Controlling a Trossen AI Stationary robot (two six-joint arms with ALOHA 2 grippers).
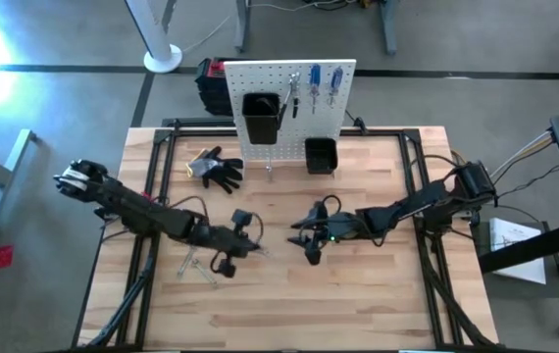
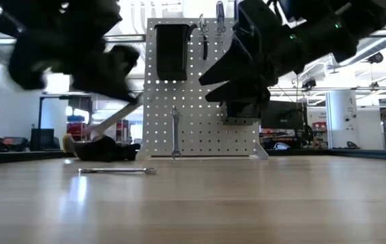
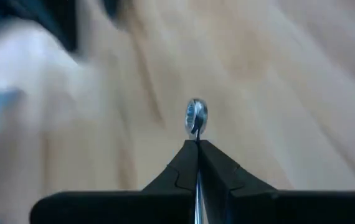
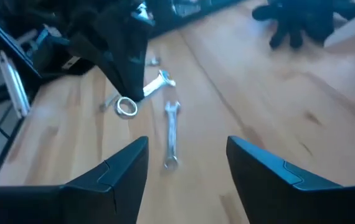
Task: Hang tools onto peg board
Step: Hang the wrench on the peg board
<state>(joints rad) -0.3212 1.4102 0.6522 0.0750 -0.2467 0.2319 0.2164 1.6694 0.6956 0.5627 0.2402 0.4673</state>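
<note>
**Wrench in left grip, mid-table; peg board partly stocked**

Wrench (image 3: 196, 118): pinched edge-on between my left gripper's (image 3: 197, 146) fingers, which are pressed together on its shank, with the ring end standing clear beyond the tips. In the right wrist view the same ring end (image 4: 126, 107) shows below that gripper, above the tabletop.

Left gripper (image 1: 243, 242): positioned over the middle of the wooden table (image 1: 378, 294), slightly toward my left side.

Right gripper (image 4: 187, 162): jaws spread wide, nothing between them. In the high view it (image 1: 309, 241) sits near the table centre, facing the left gripper and close to it without touching.

Loose wrenches (image 4: 171, 134): lying flat on the wood near the left gripper; in the high view they (image 1: 193, 267) lie just on the near side of the left arm. The low view shows one (image 2: 117, 171) flat on the surface.

Peg board (image 1: 294, 108): upright at the far edge of the table. Two blue-handled screwdrivers (image 1: 325, 83) hang near its top. One black bin (image 1: 260, 116) is mounted high, a second bin (image 1: 320, 155) low. A silver wrench (image 2: 175, 134) hangs at the lower middle of the panel.

Black gloves (image 1: 219, 168): resting on the table beside the board's left end, well apart from both grippers.
</note>
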